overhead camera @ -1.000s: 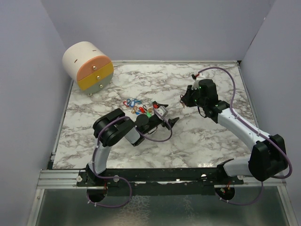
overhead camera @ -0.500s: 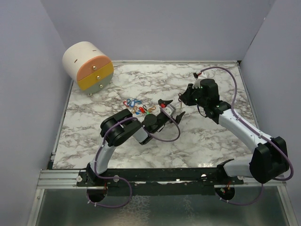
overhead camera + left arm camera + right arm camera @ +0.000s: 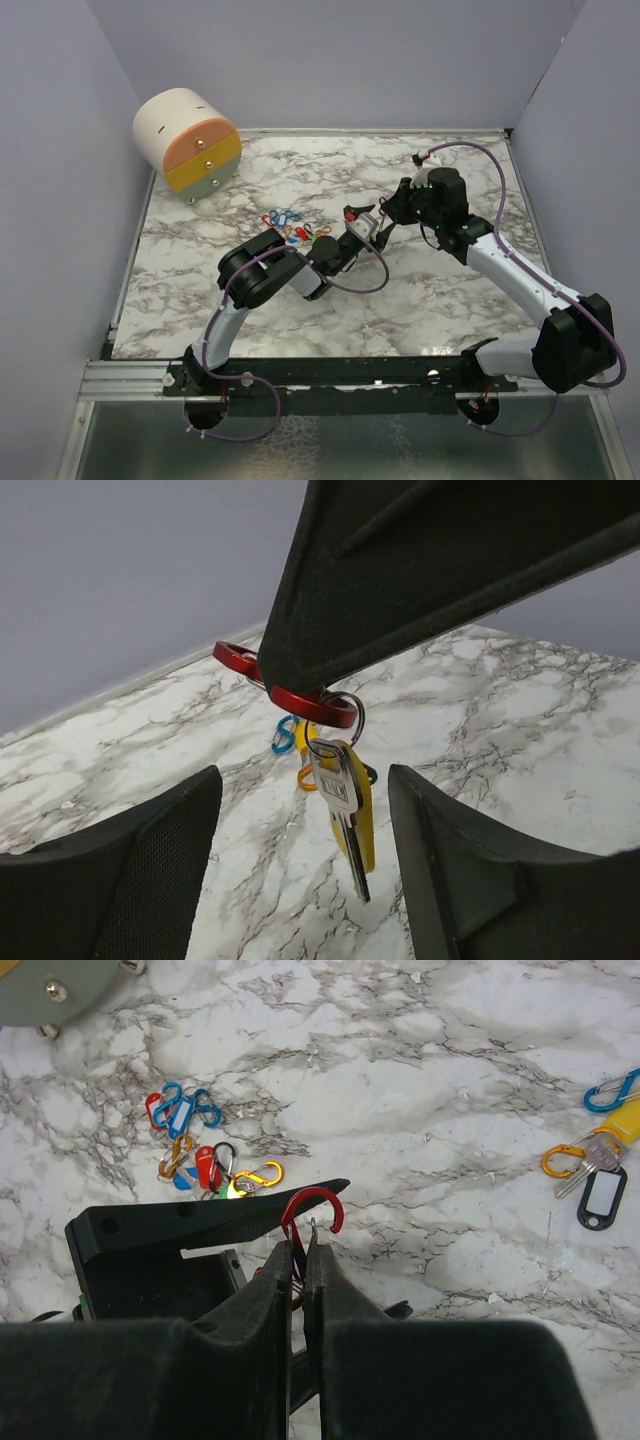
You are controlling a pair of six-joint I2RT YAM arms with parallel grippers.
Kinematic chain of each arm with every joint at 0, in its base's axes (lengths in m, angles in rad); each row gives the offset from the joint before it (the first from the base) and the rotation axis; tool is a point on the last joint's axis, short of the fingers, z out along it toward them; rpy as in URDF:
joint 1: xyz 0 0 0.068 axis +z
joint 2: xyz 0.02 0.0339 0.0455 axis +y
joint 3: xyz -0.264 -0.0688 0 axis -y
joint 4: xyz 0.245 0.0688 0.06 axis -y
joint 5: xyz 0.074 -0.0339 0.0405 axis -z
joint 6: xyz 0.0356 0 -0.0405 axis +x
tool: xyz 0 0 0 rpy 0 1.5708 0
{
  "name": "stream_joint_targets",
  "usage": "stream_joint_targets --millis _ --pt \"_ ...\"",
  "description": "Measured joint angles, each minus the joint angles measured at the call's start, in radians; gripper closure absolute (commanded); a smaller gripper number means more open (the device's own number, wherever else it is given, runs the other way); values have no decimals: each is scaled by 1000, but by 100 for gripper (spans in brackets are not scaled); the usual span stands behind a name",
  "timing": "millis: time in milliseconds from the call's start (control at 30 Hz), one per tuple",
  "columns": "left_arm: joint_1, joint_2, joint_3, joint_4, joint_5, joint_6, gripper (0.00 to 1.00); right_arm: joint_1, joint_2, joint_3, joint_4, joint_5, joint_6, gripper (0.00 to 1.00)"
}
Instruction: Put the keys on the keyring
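- Top view: my left pincer (image 3: 365, 225) is hovering over the middle of the table (image 3: 440, 300). Its jaws are standing wide with a hanging key between them, and my right pincer (image 3: 392, 208) is just beside it at 2 o'clock. The keys (image 3: 292, 229), a small heap of coloured tags, are lying near it at 10 o'clock, with neither pincer touching them. A drawer tub (image 3: 188, 140) is sitting in the far 10 o'clock corner.
- Left wrist view: my right pincer is filling 12 o'clock and pinching the red keyring (image 3: 310, 702). My own fingers (image 3: 150, 880) are standing apart at 7 and 5 o'clock. A metal key (image 3: 338, 790) with a yellow tag (image 3: 364, 825) is showing under the ring. It is hanging from the ring.
- Right wrist view: my right pincer is clamping narrowly on the red keyring, whose loop is poking out at 12 o'clock. The keys are lying at 10 o'clock, and a separate bunch (image 3: 590, 1165) is lying on the table at 3 o'clock.
- As I judge it, I am presenting the ring and the heap is not yet threaded. Next, my left pincer needs to close on the key hanging from the red ring, which calls for fine aim.
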Motion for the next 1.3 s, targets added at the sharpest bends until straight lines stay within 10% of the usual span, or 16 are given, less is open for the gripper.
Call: stream_joint_targets --millis 200,400,667,867,1300 --pt "0 7 15 0 1 -10 82 0 0 -3 0 -1 0 99" --pt "-1 7 14 0 2 -11 100 0 0 -6 0 0 4 99" --pt "-3 7 -13 2 3 -11 100 0 0 -11 -3 5 8 99" --pt "-5 2 -74 1 1 -11 100 3 -8 -16 -18 18 14 71" --pt "0 -10 -119 1 -2 -10 100 3 -41 -16 -7 52 26 56"
